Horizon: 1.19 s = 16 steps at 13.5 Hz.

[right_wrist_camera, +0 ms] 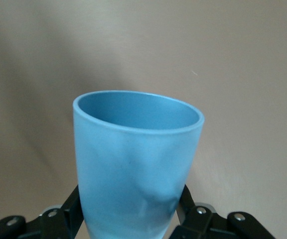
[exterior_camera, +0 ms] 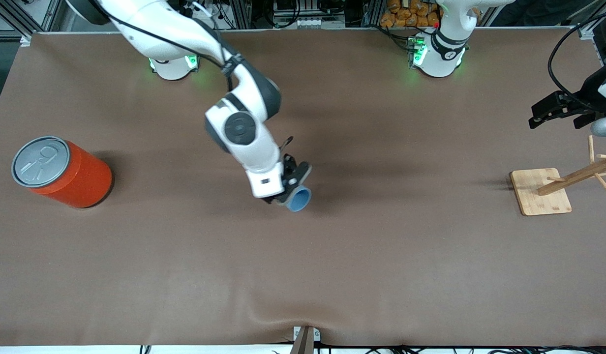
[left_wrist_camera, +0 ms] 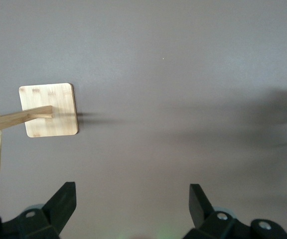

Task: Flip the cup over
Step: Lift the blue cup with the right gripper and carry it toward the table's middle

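Clamping the cup [right_wrist_camera: 136, 164] between my right jaws [exterior_camera: 292, 189], I have its light-blue wall pinched near the base, one black finger [right_wrist_camera: 66, 214] pressed on each side. It lies tilted in the grip with the open mouth turned a little toward my wrist, the darker blue inside showing. These jaws are closed tight on it, up in the air over the middle of the brown bench [exterior_camera: 303, 265].

My left jaws [left_wrist_camera: 132, 201] stand wide apart with nothing between the two black fingertips [left_wrist_camera: 64, 199]. They hang over the left arm's end of the bench, where that arm waits, above bare brown cloth just beside a wooden peg stand [left_wrist_camera: 49, 110]. In the front view those jaws sit at about two o'clock from the held cup, and the peg stand, a square bamboo base with a slanted post and short cross pegs, lies at about three o'clock from it.

At about nine o'clock from the cup, well apart toward the right arm's end, an orange can [exterior_camera: 62, 172] with a grey pull-tab lid stands on the bench.
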Tool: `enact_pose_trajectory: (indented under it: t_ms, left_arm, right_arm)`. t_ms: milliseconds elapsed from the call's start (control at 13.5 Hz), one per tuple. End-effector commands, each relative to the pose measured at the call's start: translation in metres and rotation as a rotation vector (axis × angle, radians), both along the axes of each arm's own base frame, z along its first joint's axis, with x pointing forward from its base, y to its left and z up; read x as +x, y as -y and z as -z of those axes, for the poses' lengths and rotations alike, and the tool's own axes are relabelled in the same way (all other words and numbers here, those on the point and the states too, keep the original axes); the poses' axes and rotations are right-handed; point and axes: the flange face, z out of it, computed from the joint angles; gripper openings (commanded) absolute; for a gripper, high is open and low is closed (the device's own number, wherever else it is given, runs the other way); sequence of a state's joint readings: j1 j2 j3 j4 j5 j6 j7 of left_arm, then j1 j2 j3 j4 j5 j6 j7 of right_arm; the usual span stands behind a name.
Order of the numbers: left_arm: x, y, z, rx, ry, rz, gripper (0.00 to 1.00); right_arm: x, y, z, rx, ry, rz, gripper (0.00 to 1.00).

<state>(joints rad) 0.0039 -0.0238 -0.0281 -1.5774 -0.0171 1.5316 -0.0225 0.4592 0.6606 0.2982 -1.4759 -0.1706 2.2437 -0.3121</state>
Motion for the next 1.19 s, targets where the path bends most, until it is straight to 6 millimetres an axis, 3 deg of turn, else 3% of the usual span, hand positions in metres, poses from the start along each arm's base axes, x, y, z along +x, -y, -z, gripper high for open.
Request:
enact_pose_trajectory:
  t_ms: [0,148,444,593,741,815,963,1111]
  left_arm:
    - [0.007,-0.001,-0.007,-0.004,0.010,0.014,1.00]
    - [0.016,0.001,-0.016,-0.058,0.027,0.005,1.00]
    - [0.015,-0.017,-0.014,-0.075,0.014,-0.023,1.00]
    - [0.014,-0.031,-0.010,-0.140,-0.006,-0.058,1.00]
    - [0.014,-0.029,-0.008,-0.203,-0.015,-0.063,1.00]
    - [0.019,-0.037,-0.002,-0.265,-0.024,-0.093,1.00]
    - [0.036,-0.035,0.036,-0.296,-0.095,-0.105,1.00]
    - [0.054,-0.015,0.086,-0.298,-0.187,-0.084,1.00]
  right_arm:
    - [-0.017,-0.041,0.025,-0.077,0.076,-0.191,0.00]
    - [-0.038,-0.071,0.047,-0.086,0.123,-0.291,0.00]
    - [-0.065,-0.103,0.093,-0.130,0.130,-0.386,0.00]
    - [-0.069,-0.111,0.099,-0.132,0.136,-0.397,0.00]
    - [-0.082,-0.124,0.107,-0.148,0.145,-0.417,0.00]
    - [-0.089,-0.128,0.112,-0.160,0.148,-0.425,0.00]
    - [-0.088,-0.127,0.118,-0.169,0.148,-0.427,0.00]
    - [-0.089,-0.126,0.120,-0.171,0.145,-0.428,0.00]
